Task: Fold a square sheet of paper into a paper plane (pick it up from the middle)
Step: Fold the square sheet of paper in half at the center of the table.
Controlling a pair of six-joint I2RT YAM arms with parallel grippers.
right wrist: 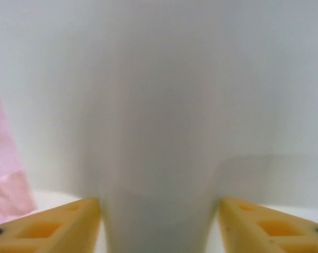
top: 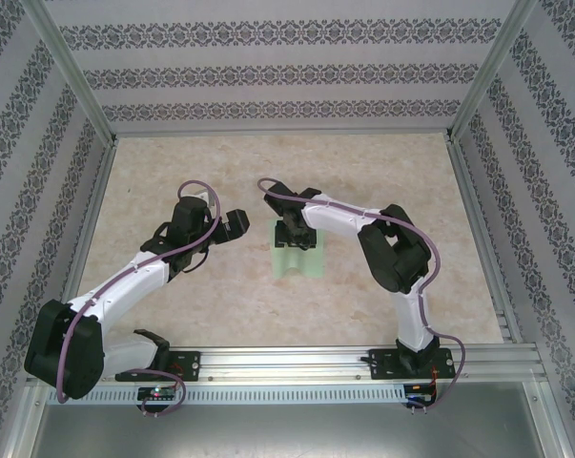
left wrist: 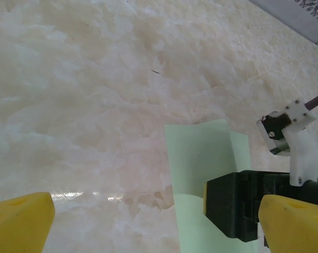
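Note:
The square sheet of paper (top: 299, 261), pale green, lies mid-table under my right gripper (top: 295, 239), which points straight down onto its middle. In the right wrist view the paper (right wrist: 159, 105) humps up between the yellow fingertips (right wrist: 69, 226) and touches both, while the right gripper (right wrist: 160, 216) still stands well apart. My left gripper (top: 237, 224) hovers just left of the sheet, wide open and holding nothing. In the left wrist view the left gripper (left wrist: 157, 213) frames the sheet's left edge (left wrist: 201, 158), which lies flat on the table. No paper plane is formed.
Aluminium rails (top: 96, 191) and patterned walls (top: 268, 72) fence the marble-look table (top: 173, 172) on three sides. The right arm's black finger mount (left wrist: 238, 203) and white wrist bracket (left wrist: 293, 137) stand close to my left gripper's right fingertip.

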